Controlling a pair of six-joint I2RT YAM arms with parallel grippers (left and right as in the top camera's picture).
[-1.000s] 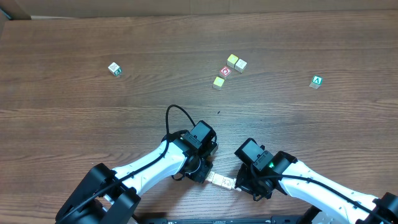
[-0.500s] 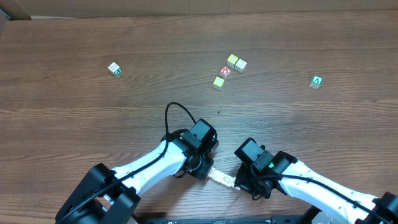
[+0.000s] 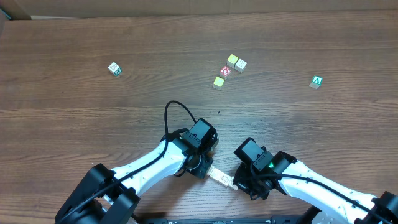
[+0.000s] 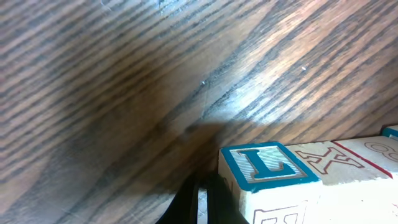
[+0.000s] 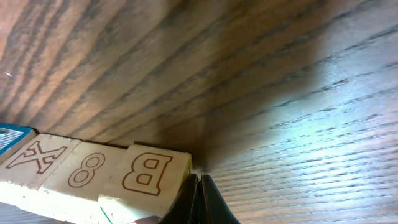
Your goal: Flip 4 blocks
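Blocks [image 3: 221, 179]: row between grippers.
Left gripper [image 4: 200, 202]: closed, empty, beside L block [image 4: 267, 168].
Right gripper [image 5: 199, 196]: closed, empty, beside B block [image 5: 149, 171].

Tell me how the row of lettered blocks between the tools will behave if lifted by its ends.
The row of blocks shows seams between X, 8 and B, so it would probably buckle there unless squeezed firmly. The cubes look rigid, flat-sided wood: unlikely to roll. Smooth printed faces might slip.

Wooden table [image 3: 74, 124], block row [image 3: 221, 179], scattered cubes [image 3: 226, 71]
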